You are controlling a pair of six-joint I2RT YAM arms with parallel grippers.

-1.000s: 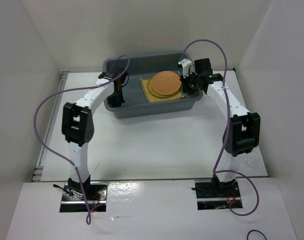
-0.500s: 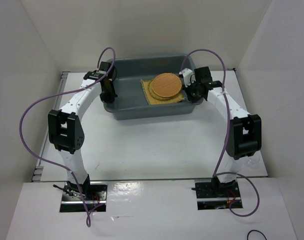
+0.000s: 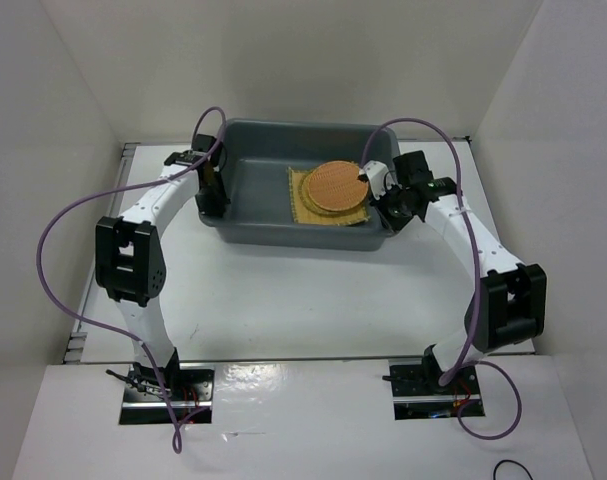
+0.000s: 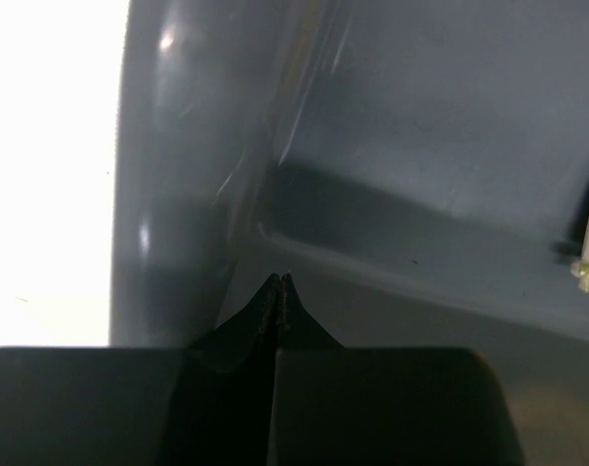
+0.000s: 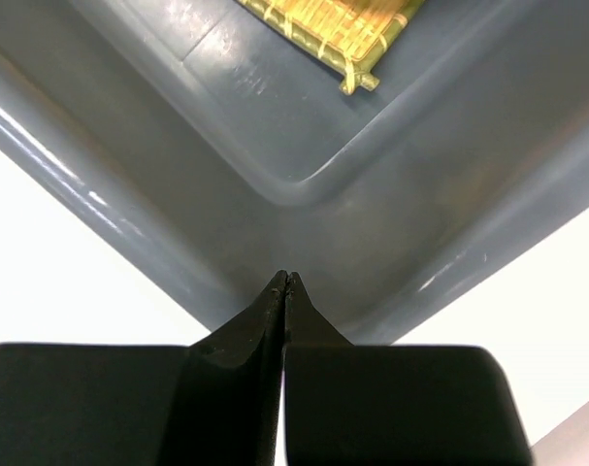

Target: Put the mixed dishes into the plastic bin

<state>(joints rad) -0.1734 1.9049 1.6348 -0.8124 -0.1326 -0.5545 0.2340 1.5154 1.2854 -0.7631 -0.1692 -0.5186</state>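
Both arms arch over the bench [image 3: 283,290]: left end effector [image 3: 211,193] clenched empty at the left wall of the plastic bin [image 3: 283,232], right end effector [image 3: 391,212] likewise in its near-right corner. Only overhead shows the orange disc [image 3: 335,185] on the yellow mat [image 3: 301,207] inside.

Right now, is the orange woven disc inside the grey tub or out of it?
Inside. The orange disc lies flat, stacked over the yellow mat, on the floor of the grey tub, within its walls.
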